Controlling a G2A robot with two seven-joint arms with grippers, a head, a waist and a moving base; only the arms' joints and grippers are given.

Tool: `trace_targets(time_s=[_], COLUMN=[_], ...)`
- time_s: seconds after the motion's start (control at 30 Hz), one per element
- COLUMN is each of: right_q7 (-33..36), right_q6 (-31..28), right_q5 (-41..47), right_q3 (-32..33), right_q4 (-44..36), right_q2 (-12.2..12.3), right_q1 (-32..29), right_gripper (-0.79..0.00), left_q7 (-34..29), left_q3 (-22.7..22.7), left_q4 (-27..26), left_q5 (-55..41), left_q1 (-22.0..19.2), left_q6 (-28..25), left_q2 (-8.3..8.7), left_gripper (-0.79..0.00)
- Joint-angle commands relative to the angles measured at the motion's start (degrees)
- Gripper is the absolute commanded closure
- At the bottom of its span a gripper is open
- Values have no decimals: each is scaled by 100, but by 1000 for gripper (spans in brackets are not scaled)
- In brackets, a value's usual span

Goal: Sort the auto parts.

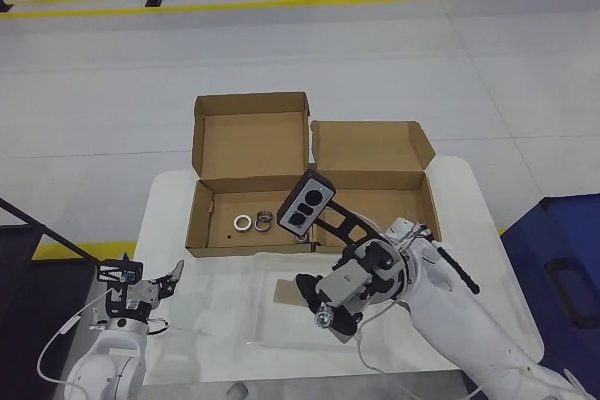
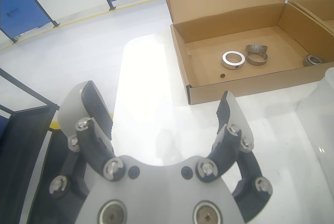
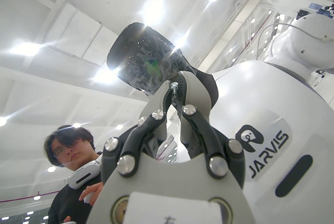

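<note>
**Boxes, cardboard, lids open: two.** We list the left box [image 2: 208, 94] and the right box [image 1: 370, 150], side by side on the far half of the white table [image 1: 170, 205]. An arm hides much of the right box's floor.

**Contents of the left box: five pieces.**
- One bright silver ring [image 2: 233, 60].
- One nearer grey ring [image 2: 257, 58], just beside the silver ring.
- One farther grey ring [image 2: 256, 48], touching the nearer grey ring.
- One bearing-like part [image 2: 312, 60], at the wall towards the right box.
- One small dark piece [image 2: 222, 75], alone near the front wall.

**Clear tray [image 1: 220, 300]: one.** It lies in front of the boxes and holds a flat brown piece [image 1: 285, 292].

**Grippers: two.**
- The left gripper [image 2: 157, 94] has its fingers spread wide with nothing between them. It sits at the table's left edge, about midway between front and back.
- The right gripper [image 3: 176, 81] points upward, and its fingers are pinched on one small metal part [image 3: 174, 90].

**Open room.** We note a bare strip of table left of the left box, and bare surface between the left gripper and that box's front wall.
</note>
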Motion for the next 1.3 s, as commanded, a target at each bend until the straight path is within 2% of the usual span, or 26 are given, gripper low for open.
trace_targets(time_s=[0.0, 0.1, 0.17, 0.27, 0.43, 0.57, 0.7, 0.97, 1.27], right_q7=[108, 607, 949, 1228, 1310, 1472, 1336, 847, 31], right_q6=[-426, -1432, -2097, -2748, -3425, -3487, -3624, -4112, -4734], right_q5=[-772, -2086, -2614, -3297, -4285, -5164, -5228, -4394, -3546], right_q3=[213, 634, 888, 1191, 1698, 1928, 1973, 2236, 2692], right_q4=[-97, -47, -135, -294, -801, -1145, -1223, -1457, -1229], right_q2=[10, 33, 35, 53, 110, 173, 188, 196, 197], right_q1=[168, 504, 700, 871, 882, 854, 888, 1101, 442], right_gripper=[0, 0, 0, 0, 0, 0, 0, 0, 0], left_q7=[0, 0, 0, 0, 0, 0, 0, 0, 0], left_q3=[0, 0, 0, 0, 0, 0, 0, 0, 0], left_q4=[0, 0, 0, 0, 0, 0, 0, 0, 0], left_q5=[0, 0, 0, 0, 0, 0, 0, 0, 0], left_q1=[0, 0, 0, 0, 0, 0, 0, 0, 0], left_q6=[0, 0, 0, 0, 0, 0, 0, 0, 0], left_q2=[0, 0, 0, 0, 0, 0, 0, 0, 0], left_gripper=[-785, -785, -785, -785, -785, -785, -785, -785, -785])
